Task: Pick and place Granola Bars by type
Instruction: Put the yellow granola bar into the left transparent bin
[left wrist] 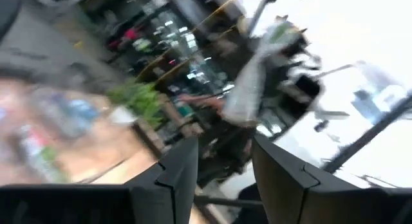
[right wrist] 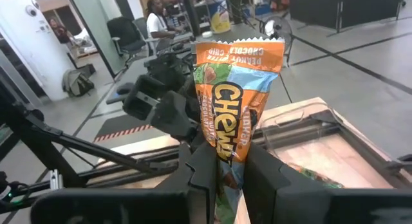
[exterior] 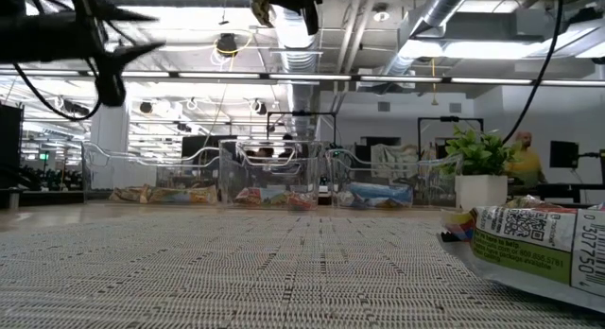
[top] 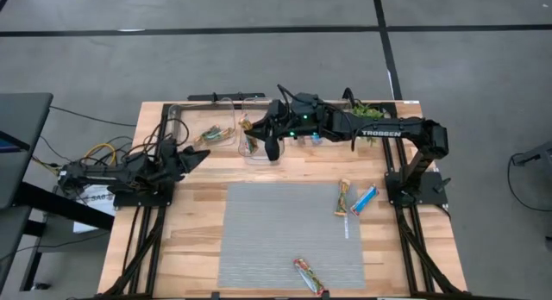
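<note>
My right gripper point(right wrist: 228, 176) is shut on an orange-and-green granola bar point(right wrist: 235, 102), high over the clear bins point(top: 246, 145) at the table's far edge. In the high view this gripper point(top: 255, 128) reaches in from the right. Three more bars lie on the grey mat point(top: 276, 240): a green-tan one point(top: 344, 197), a blue one point(top: 364, 199) and a red-green one point(top: 310, 277). Other bars lie in the bins point(exterior: 274, 197). My left gripper point(left wrist: 222, 166) is open with nothing between its fingers, drawn back at the table's left point(top: 191, 155). My right gripper pinches the bar's lower part point(right wrist: 226, 161) between its two fingers. The fingers point roughly level toward the table's left. The bar stands upright above the fingers, its crimped top end point(right wrist: 239, 47) up, lifted clear of the bins and the table.
A small potted plant point(exterior: 478, 173) stands at the far right by the bins. A wrapped bar point(exterior: 539, 244) lies close to the low camera on the right. Cables point(top: 99, 158) lie at the left edge. People sit in the room beyond point(right wrist: 154, 18).
</note>
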You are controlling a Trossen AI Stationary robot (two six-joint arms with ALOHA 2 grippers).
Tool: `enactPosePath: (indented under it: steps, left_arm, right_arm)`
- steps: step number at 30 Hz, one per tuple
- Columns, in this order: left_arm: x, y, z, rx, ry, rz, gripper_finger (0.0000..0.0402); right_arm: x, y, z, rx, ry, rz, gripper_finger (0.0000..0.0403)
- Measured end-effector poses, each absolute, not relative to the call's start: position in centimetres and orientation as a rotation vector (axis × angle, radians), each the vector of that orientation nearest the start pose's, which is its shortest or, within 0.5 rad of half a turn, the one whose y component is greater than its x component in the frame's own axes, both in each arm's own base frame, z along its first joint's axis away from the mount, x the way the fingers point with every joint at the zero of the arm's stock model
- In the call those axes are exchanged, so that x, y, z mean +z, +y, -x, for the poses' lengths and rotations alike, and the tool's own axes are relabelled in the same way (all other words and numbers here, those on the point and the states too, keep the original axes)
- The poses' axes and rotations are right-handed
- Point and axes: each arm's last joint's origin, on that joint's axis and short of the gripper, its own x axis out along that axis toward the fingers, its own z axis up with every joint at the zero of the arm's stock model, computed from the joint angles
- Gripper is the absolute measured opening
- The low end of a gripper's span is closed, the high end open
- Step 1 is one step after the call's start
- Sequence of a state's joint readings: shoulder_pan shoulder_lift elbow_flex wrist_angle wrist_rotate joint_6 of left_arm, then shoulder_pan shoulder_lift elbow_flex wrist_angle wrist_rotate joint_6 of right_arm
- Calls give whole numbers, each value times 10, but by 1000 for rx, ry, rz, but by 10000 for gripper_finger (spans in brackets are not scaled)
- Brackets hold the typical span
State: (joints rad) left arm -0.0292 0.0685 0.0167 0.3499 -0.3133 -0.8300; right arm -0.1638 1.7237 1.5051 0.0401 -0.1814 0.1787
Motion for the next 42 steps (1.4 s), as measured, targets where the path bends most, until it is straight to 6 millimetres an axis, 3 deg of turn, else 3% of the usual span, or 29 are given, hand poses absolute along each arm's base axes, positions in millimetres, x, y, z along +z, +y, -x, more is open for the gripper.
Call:
enactPosePath:
  steps: [5,9,16,21,36,42]
  left_arm:
    - [223,6,-108,189,-348,757,138]
    - [245,7,-136,289,-226,693,138]
    - [280,11,-189,320,-125,565,138]
    - [294,16,-211,283,-100,555,138]
    - [303,24,-223,226,-125,566,182]
    - [307,24,-223,220,-156,526,175]
  right_arm:
    - [354,-61,-403,2,168,-212,47]
    - [354,-61,-403,3,163,-211,47]
    - [354,-61,-403,3,160,-211,47]
    - [355,-61,-403,4,157,-204,47]
    - [356,-60,-403,13,148,-174,47]
    - [359,-54,-404,30,112,-166,47]
